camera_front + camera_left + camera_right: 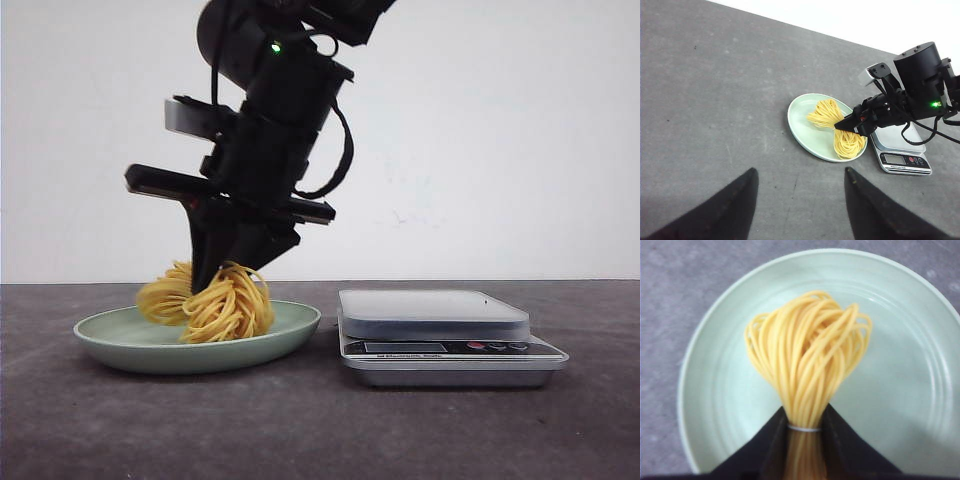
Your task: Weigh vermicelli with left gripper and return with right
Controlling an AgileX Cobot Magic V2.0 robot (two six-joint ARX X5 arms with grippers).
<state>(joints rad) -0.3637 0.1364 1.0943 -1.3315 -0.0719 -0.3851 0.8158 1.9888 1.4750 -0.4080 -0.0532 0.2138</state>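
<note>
- Right gripper (213, 272) down over pale green plate (290, 330), fingers (840, 450) clamped on waist of vermicelli (215, 300), at its white tie.
- Vermicelli bundle sits on the plate, loops fanning out either side of the pinch; touching the plate or just lifted, cannot tell.
- Left gripper (797, 202) well apart from the plate, above bare grey table (715, 100), fingers spread wide, nothing between.
- Scale (440, 335) just beside plate on robot's right, platform bare.
</note>
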